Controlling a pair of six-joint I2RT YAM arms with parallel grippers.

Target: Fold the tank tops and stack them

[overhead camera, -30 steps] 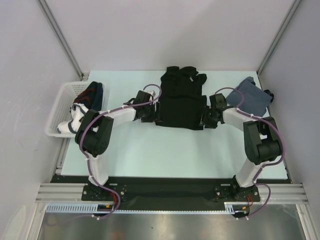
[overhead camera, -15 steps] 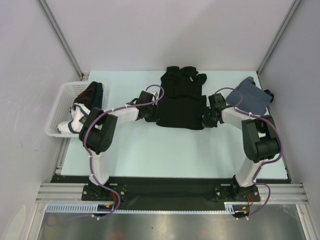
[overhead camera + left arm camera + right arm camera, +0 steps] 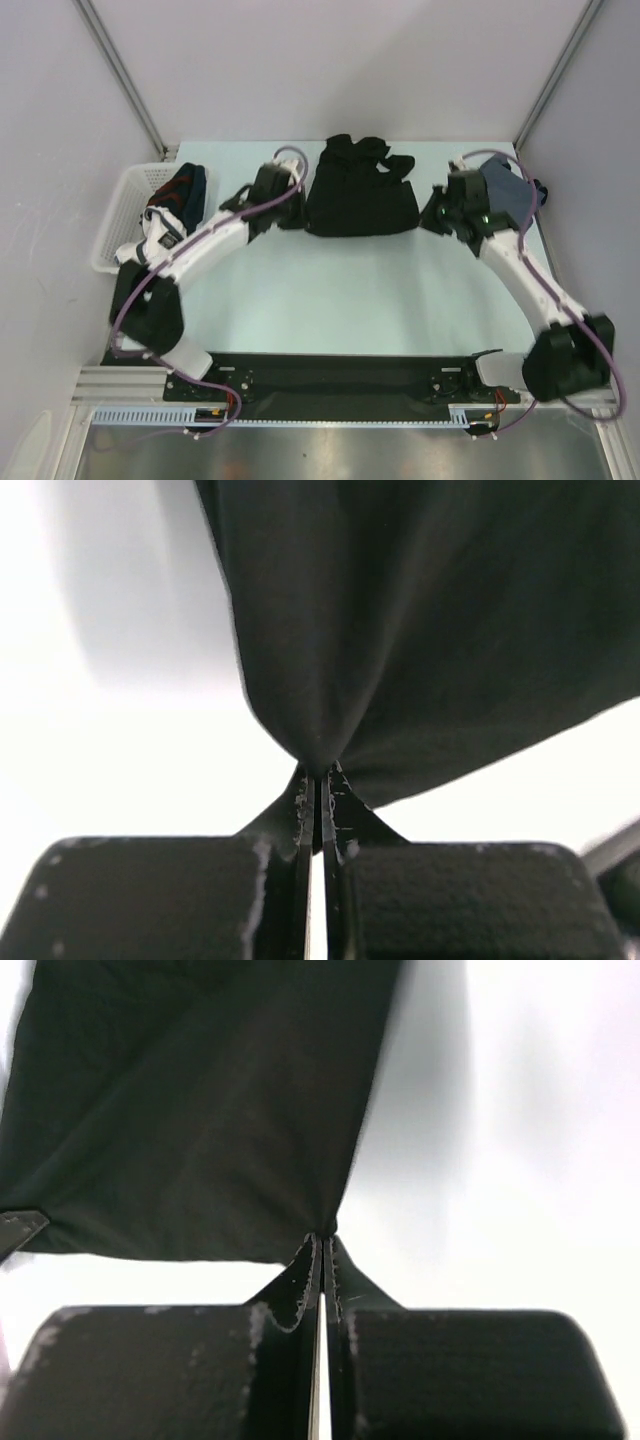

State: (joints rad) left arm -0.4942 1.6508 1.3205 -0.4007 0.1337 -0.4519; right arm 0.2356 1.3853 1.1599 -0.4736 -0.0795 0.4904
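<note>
Both arms' jaws pinch the near corners of the plain black cloth tank top (image 3: 360,195), at the counter's (image 3: 330,290) far middle. It looks mid-shake, to spread it flat; next, lay that hem back down evenly, together.

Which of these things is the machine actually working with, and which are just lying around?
In the job:
- black tank top, pinched by the left hand and the right hand
- blue-grey tank top, far right, waiting

Just lying about:
- white basket at the left edge
- bundled clothes inside it
</note>
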